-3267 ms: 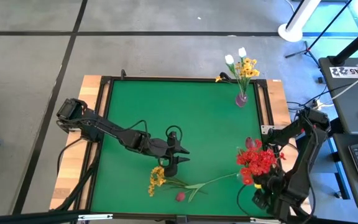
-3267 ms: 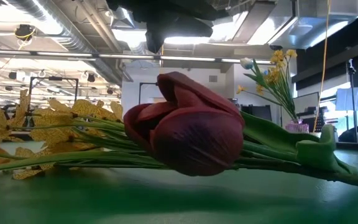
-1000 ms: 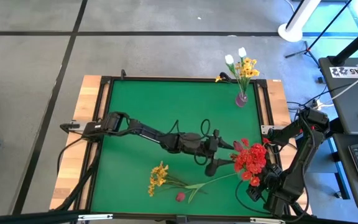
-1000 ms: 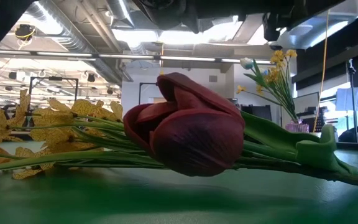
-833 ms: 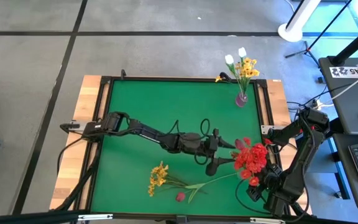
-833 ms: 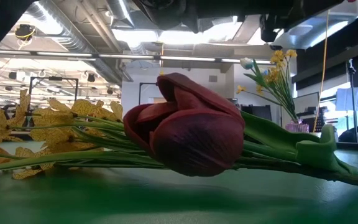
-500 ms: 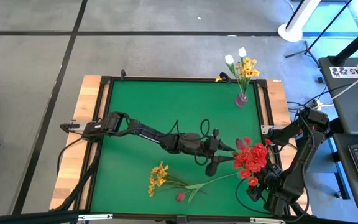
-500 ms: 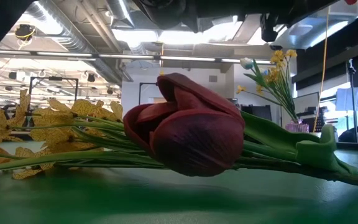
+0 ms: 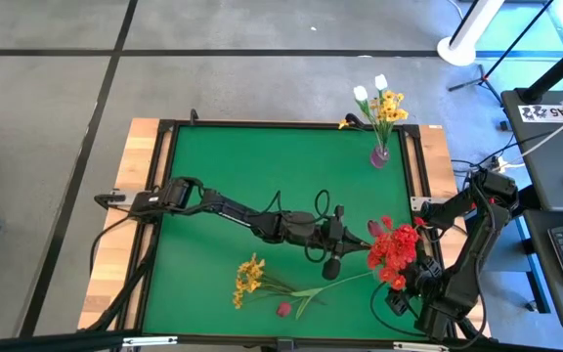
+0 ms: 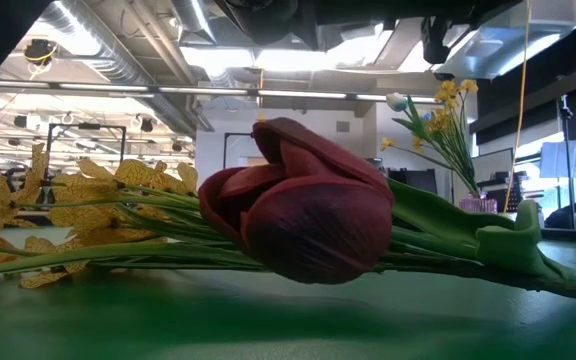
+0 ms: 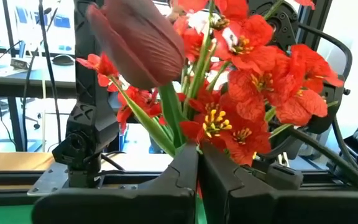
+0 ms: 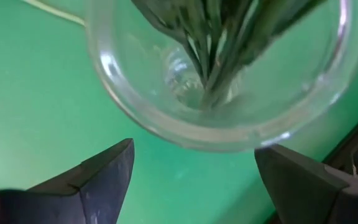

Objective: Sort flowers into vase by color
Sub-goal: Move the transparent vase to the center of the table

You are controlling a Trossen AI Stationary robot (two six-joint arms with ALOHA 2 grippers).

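A bunch of red flowers [image 9: 394, 251] with one dark pink bud [image 11: 135, 43] stands in a clear glass vase [image 12: 107, 74] at the table's right edge. My left gripper [image 11: 197, 168] reaches level across the table and is shut at the bunch's stems. My right gripper [image 12: 194, 145] points down beside the vase mouth, open, both fingers on the same side of it. A yellow spray [image 9: 247, 277] and another dark pink bud [image 9: 283, 309] lie flat on the green mat near the front edge. My left gripper pinches green stem and leaf [image 11: 182, 138] just below the flower heads between its two shut fingers, coming level from the table's left. The dark pink bud's stem runs down to that spot; whether other stems are also caught, I cannot tell. The flowers stand upright in the vase. My right gripper's fingers [image 12: 104, 174] are both to one side of the vase rim; whether they touch it cannot be told.
A small purple vase [image 9: 380, 154] with white tulips and yellow sprays stands at the far right corner. The lying pink bud's long stem [image 9: 335, 284] runs along the mat toward the red bunch. The mat's back part is bare green.
My left gripper has shut at the stems of the red bunch after its arm moved across and up to them.
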